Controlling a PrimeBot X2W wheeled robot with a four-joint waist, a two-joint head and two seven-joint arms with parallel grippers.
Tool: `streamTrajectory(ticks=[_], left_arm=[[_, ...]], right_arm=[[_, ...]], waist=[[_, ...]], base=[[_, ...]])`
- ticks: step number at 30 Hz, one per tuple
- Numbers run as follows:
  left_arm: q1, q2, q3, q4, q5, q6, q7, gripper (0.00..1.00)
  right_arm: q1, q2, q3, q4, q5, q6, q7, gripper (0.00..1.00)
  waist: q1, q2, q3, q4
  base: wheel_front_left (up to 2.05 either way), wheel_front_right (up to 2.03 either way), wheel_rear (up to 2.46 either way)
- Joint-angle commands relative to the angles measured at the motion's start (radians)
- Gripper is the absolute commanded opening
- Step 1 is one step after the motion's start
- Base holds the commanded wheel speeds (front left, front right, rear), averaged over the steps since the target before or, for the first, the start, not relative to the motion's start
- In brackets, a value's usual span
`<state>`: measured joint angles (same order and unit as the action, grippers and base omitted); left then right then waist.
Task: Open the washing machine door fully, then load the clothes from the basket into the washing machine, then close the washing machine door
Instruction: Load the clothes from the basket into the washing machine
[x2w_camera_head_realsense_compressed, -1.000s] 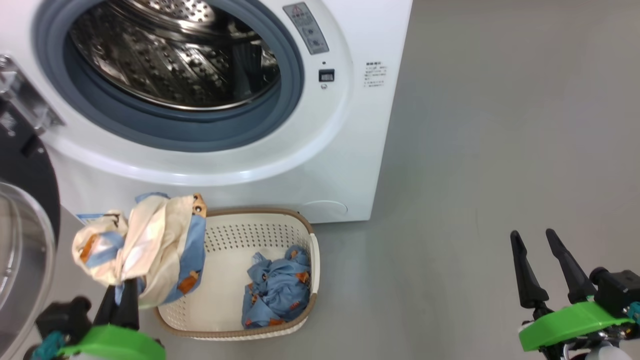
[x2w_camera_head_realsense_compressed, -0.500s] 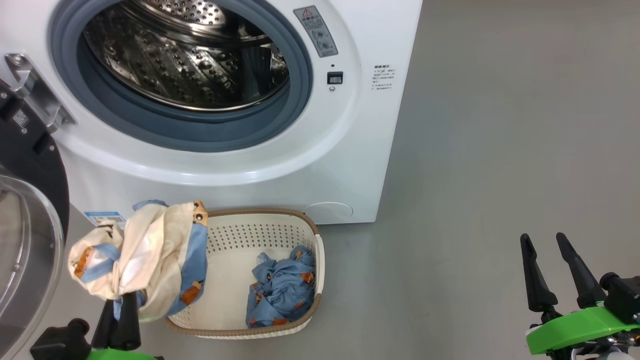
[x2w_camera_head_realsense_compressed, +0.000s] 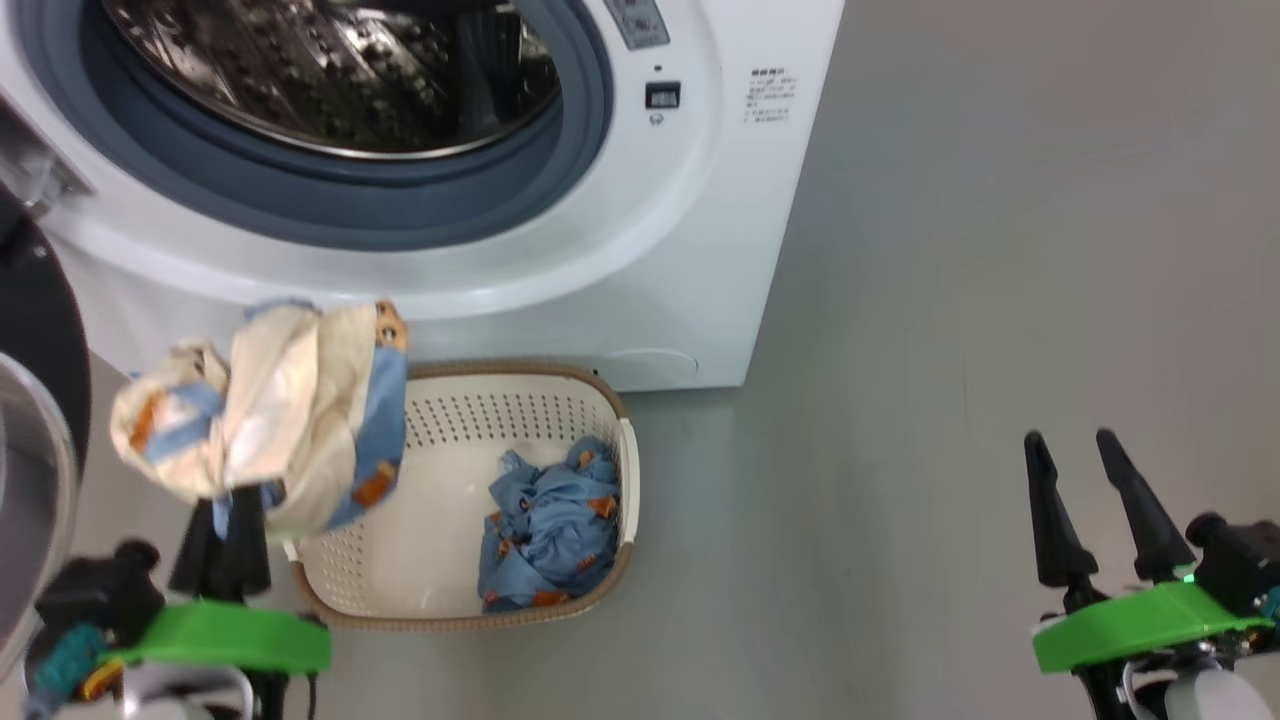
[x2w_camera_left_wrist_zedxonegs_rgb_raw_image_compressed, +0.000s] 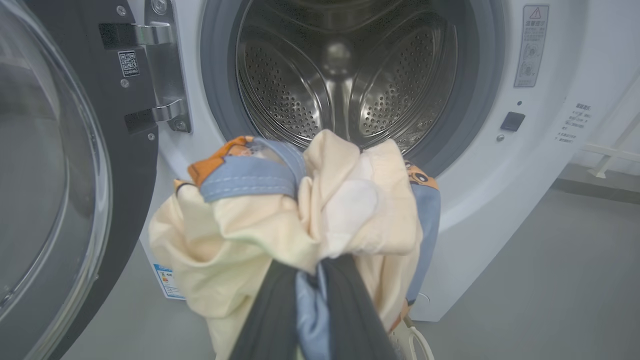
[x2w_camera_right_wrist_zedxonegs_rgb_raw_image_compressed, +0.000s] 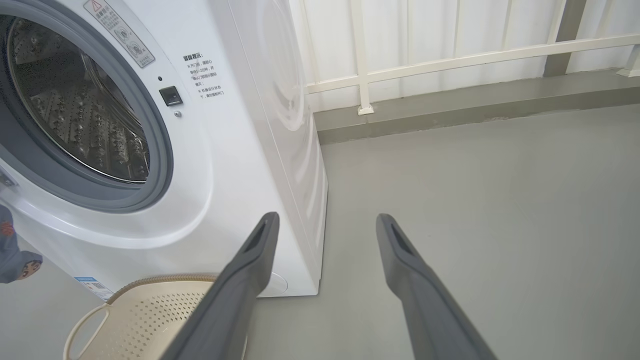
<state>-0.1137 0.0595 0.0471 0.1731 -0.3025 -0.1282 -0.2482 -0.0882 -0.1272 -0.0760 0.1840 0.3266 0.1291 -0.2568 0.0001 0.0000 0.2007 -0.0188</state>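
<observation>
The door (x2w_camera_left_wrist_zedxonegs_rgb_raw_image_compressed: 55, 190) is open, so that step is done. My left claw (x2w_camera_head_realsense_compressed: 232, 510) is clamped on the cream garment (x2w_camera_head_realsense_compressed: 270, 420), short of the drum (x2w_camera_left_wrist_zedxonegs_rgb_raw_image_compressed: 340, 85). The blue garment (x2w_camera_head_realsense_compressed: 545, 530) lies in the basket (x2w_camera_head_realsense_compressed: 480, 425). My right claw (x2w_camera_head_realsense_compressed: 1069, 442) gapes empty. Loading both garments and shutting the door remain.

Floor (x2w_camera_head_realsense_compressed: 1000, 250): smooth matt grey, evenly lit, shadows soft. Back wall (x2w_camera_right_wrist_zedxonegs_rgb_raw_image_compressed: 440, 25): white vertical panels; white rail (x2w_camera_right_wrist_zedxonegs_rgb_raw_image_compressed: 475, 63) with an upright post (x2w_camera_right_wrist_zedxonegs_rgb_raw_image_compressed: 360, 55) stands before it. Low grey step (x2w_camera_right_wrist_zedxonegs_rgb_raw_image_compressed: 475, 105) runs along the wall's foot; grey column (x2w_camera_right_wrist_zedxonegs_rgb_raw_image_compressed: 560, 35) at far right
</observation>
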Motion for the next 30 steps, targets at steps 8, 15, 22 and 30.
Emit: streamTrajectory(ticks=[8, 15, 22, 30], left_arm=[[-0.277, 0.107, 0.01, 0.036, 0.0, -0.002, -0.014, 0.0], [-0.514, 0.171, -0.033, 0.166, -0.014, -0.002, -0.014, 0.0], [-0.721, 0.229, -0.053, 0.326, -0.007, -0.002, -0.014, 0.0], [-1.004, 0.321, -0.073, 0.533, 0.027, -0.002, -0.014, 0.0]], right_arm=[[-0.137, 0.014, 0.046, -0.045, -0.006, 0.002, -0.005, 1.0], [-0.194, 0.039, 0.066, -0.042, -0.003, 0.002, -0.005, 1.0], [-0.232, 0.063, 0.082, -0.043, 0.003, 0.002, -0.005, 1.0], [-0.274, 0.076, 0.113, -0.047, 0.034, 0.002, -0.005, 1.0]], waist=[[-0.0001, 0.0, 0.172, -0.05], [-0.0001, 0.0, 0.249, -0.094], [-0.0001, 0.0, 0.302, -0.152], [-0.0001, 0.0, 0.388, -0.252]], base=[[0.0, 0.0, 0.0], [0.0, 0.0, 0.0], [0.0, 0.0, 0.0], [0.0, 0.0, 0.0]])
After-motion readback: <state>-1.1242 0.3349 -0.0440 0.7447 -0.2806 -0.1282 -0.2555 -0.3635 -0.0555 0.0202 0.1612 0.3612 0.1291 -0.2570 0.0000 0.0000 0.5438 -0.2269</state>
